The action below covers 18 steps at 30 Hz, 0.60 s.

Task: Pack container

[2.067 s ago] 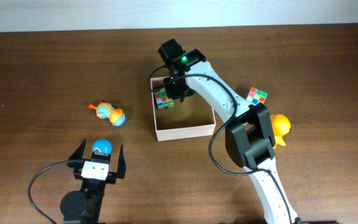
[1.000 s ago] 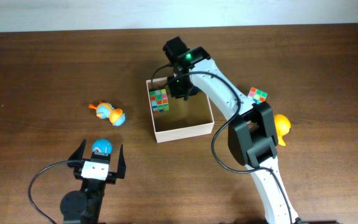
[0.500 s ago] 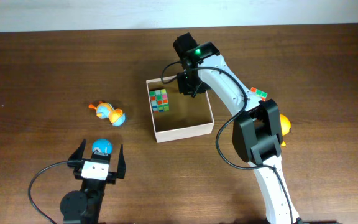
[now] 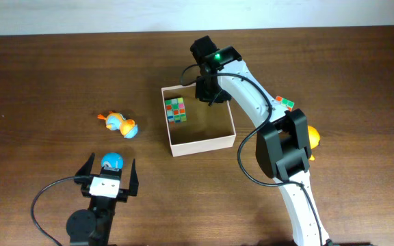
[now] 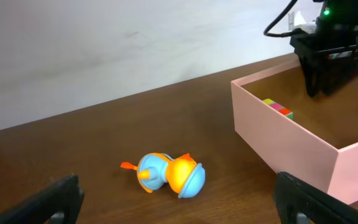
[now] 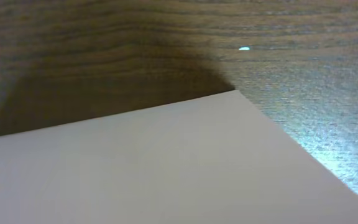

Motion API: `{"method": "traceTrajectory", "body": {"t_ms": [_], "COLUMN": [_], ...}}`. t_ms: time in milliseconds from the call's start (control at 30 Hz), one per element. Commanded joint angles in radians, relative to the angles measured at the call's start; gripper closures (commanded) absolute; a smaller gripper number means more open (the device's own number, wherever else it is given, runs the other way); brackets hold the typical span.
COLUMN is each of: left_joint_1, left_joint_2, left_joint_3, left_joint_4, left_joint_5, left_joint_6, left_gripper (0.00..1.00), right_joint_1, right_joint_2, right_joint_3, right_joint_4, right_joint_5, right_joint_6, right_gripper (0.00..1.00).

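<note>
Over container [image 4: 204, 144] back wall: right fingers [image 4: 206, 96], gap unreadable; left fingers [image 4: 132, 174] wide apart. Close right fingers on wall.

You see the container [image 4: 204, 145] with cream-white walls and a tan inside. In its left part, a cube [image 4: 176, 109] is chequered in green, red, orange and white squares. A second cube [image 4: 286, 104], right of the container, shows white, green and red squares. Left of the container, the duck toy [image 4: 120, 124] is orange and light blue. Further to the container's lower left, a round toy [image 4: 111, 161] is blue. Right of the container, another toy [image 4: 311, 137] is yellow-orange. The table [image 4: 46, 82] is dark brown with wood grain. The right arm [image 4: 248, 99] is white with black joints.
</note>
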Motion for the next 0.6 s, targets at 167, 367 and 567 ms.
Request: {"method": "traceTrajectory", "body": {"t_ms": [167,367,567], "left_joint_1": [0.006,0.006,0.006], "left_joint_2": [-0.009,-0.009,-0.009], "left_joint_3": [-0.007,-0.007,-0.007], "left_joint_4": [0.002,0.002,0.002], "left_joint_5": [-0.007,-0.007,-0.007], "left_joint_6": [0.011,0.011,0.011], "left_gripper": [0.01,0.01,0.01], "right_joint_1": [-0.003,-0.035,-0.072], "right_joint_2": [-0.015,-0.015,-0.015], "right_joint_3": [0.023,0.023,0.023], "right_joint_4": [0.042,0.061,0.061], "right_joint_5": [0.032,0.046,0.045], "right_joint_6": [0.092,0.101,0.157], "right_gripper": [0.79,0.80,0.83]}}
